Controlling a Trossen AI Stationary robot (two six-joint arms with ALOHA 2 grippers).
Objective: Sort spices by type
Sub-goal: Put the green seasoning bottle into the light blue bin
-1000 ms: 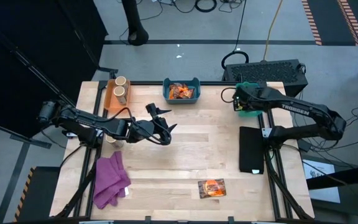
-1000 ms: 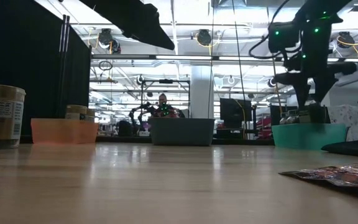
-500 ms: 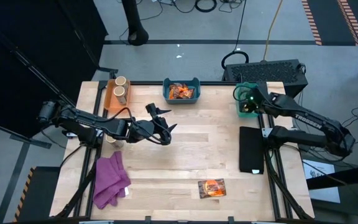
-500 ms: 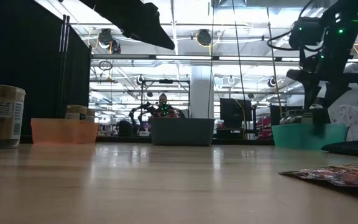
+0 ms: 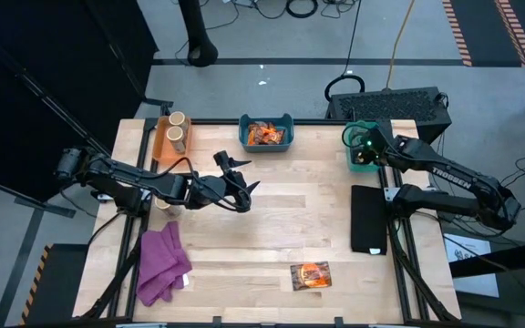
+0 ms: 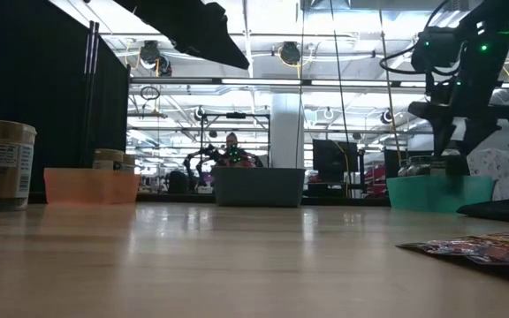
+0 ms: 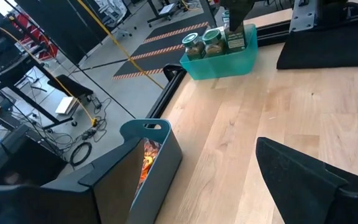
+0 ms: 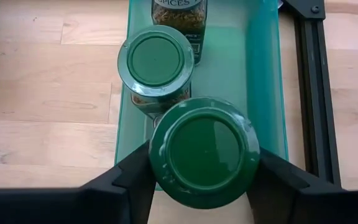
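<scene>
Right tool (image 8: pixel 204 177) over the teal plastic bin (image 8: pixel 263 74) at the counter's far right, fingers clasping a green-lidded spice jar (image 8: pixel 205 151) beside two others. Left tool (image 5: pixel 241 193) hangs open mid-counter.

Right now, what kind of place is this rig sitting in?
Likely a large robotics lab or workshop: ceiling strip lights, another robot arm in the room behind the table, and striped floor tape with loose cables.

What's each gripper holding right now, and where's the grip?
Right gripper has a green-lidded jar between its fingers at the lid, above the teal bin; whether the grip is firm cannot be told. Left gripper holds nothing, open mid-table.
</scene>
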